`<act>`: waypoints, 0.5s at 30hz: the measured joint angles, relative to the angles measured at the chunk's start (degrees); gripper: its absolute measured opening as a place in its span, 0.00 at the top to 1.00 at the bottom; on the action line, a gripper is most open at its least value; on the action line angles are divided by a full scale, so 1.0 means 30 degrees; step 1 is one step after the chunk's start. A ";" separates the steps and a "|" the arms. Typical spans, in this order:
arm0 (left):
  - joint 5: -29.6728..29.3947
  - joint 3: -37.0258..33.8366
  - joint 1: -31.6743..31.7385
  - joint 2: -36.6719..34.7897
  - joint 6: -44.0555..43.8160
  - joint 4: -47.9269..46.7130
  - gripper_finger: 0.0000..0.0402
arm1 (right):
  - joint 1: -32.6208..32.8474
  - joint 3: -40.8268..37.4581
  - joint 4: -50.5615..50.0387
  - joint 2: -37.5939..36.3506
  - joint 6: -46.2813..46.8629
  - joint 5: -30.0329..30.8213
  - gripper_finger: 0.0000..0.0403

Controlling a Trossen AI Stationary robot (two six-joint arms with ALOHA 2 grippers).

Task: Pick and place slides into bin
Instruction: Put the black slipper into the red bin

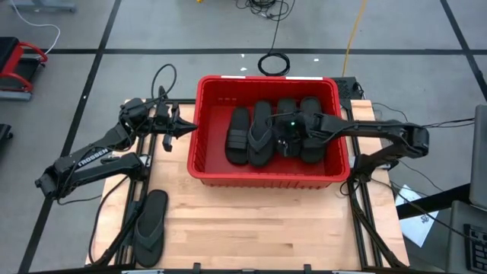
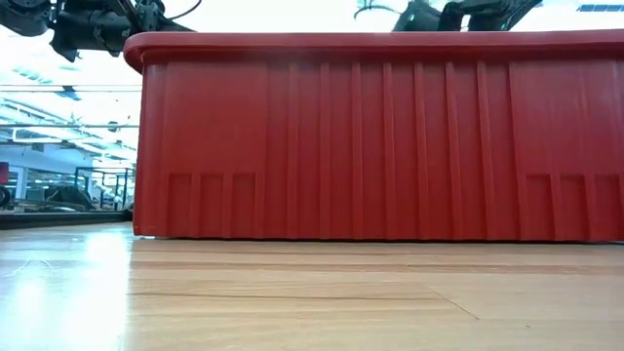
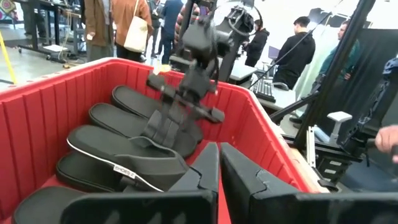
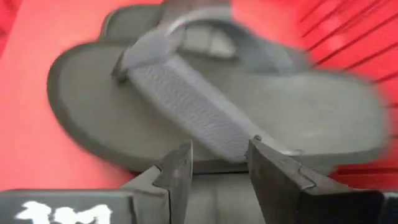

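Right wrist view: right pincer [image 4: 219, 163] released, just above thong slide [image 4: 211, 106] in bin [image 1: 205, 164]

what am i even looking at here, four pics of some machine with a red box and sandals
This is a robot with two dark arms at a wooden table, each ending in a two-finger gripper. One picture looks straight down, one looks level from the tabletop at the box wall, and two come from cameras on the wrists. The large red ribbed plastic bin holds five flat black rubber sandals; one more black sandal lies on the table outside it. The right gripper is down inside the bin, fingers open just above a thong sandal, holding nothing. The left gripper waits shut beside the bin's left wall.
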 joint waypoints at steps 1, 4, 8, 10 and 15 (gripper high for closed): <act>0.0057 0.0000 0.0000 0.0000 -0.0007 0.0000 0.97 | 0.0001 0.0173 -0.0093 -0.0437 -0.0002 0.0410 0.64; 0.0341 0.0000 -0.0002 0.0000 -0.0007 0.0007 0.97 | 0.0007 0.1149 -0.0367 -0.1918 0.0011 0.1335 0.64; 0.0379 0.0000 -0.0006 0.0000 0.0008 0.0015 0.99 | -0.0062 0.2819 -0.0195 -0.3772 0.2746 -0.0114 0.71; 0.0374 0.0000 0.0000 0.0000 0.0073 0.0033 1.00 | -0.0316 0.3138 0.1342 -0.4685 0.5479 -0.2551 0.77; -0.0166 0.0000 0.0000 0.0000 0.0626 0.0121 0.99 | 0.0049 0.1970 0.5800 -0.6308 1.1181 -0.7247 0.97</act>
